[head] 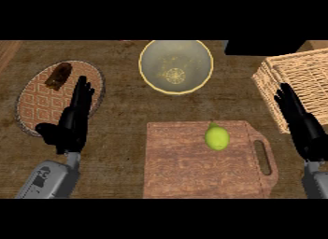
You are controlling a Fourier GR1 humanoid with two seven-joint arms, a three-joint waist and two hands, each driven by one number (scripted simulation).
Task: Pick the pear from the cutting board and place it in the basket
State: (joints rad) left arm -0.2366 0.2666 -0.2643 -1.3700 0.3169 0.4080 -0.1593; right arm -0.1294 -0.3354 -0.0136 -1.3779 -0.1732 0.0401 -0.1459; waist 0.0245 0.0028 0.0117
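Basket point(311, 79): one, far right, nothing visible inside.
Bowl point(175, 66): one, bare.
Plate point(35, 100): one brown lump point(58, 76).
Pear point(217, 137): one, on cutting board point(194, 163).
Left hand point(73, 119): fingers straight, released.
Right hand point(304, 123): same, beside basket.

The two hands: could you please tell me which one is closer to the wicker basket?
The right hand, open beside the basket; the left hand hovers over the patterned plate across the counter.
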